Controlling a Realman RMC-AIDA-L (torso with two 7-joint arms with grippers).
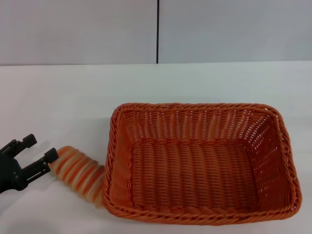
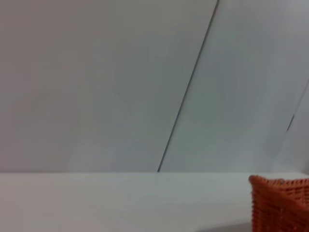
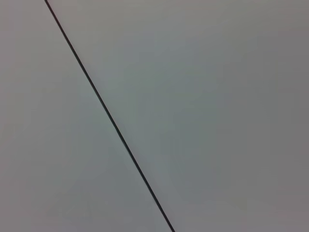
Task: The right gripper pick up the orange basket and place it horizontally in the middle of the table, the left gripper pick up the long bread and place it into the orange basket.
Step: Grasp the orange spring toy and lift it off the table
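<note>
The orange basket [image 1: 200, 163] lies lengthwise across the white table [image 1: 73, 92], toward its front, with nothing inside it. The long bread [image 1: 78, 173], striped orange and cream, rests on the table against the basket's left wall. My left gripper [image 1: 39, 148] is at the lower left, open, one finger touching or almost touching the bread's left end, nothing held between the fingers. In the left wrist view only a corner of the orange basket [image 2: 282, 203] shows. My right gripper is out of view.
A grey wall with a dark vertical seam [image 1: 157, 31] stands behind the table. Bare tabletop stretches behind the basket and to the left of it.
</note>
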